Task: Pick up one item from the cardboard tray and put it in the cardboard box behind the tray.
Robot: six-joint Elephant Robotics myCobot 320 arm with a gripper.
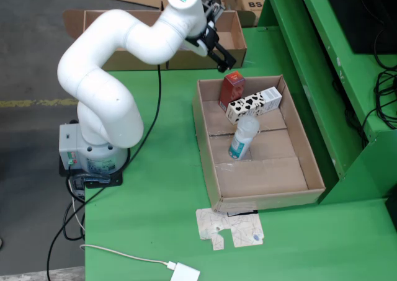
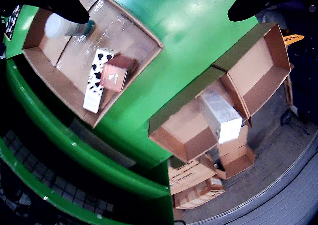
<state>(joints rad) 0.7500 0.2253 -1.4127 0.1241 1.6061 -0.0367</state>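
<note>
Three items lie in your cardboard tray [image 1: 313, 163] in the fixed view: a red carton [image 1: 232, 87] standing at the far end, a cow-patterned carton [image 1: 254, 104] on its side touching it, and a clear bottle [image 1: 243, 137] with a blue label standing upright just in front of them, near the middle of the tray floor. None of them is lifted. The tool [image 1: 220, 56] hangs above the bench [image 1: 161, 188] between the tray's far wall and the cardboard box [image 1: 236, 39] behind it, its fingers spread and carrying nothing (the gripper-mounted view shows only two dark finger shapes at the top corners, wide apart). That view also shows a white carton [image 2: 222, 116] already lying in the box.

So I judge you are at the start of a pick, with no item chosen yet. The next move calls for bringing the tool forward over the tray, lowering onto one item and aligning the fingers across its narrow side; the red carton is nearest.
</note>
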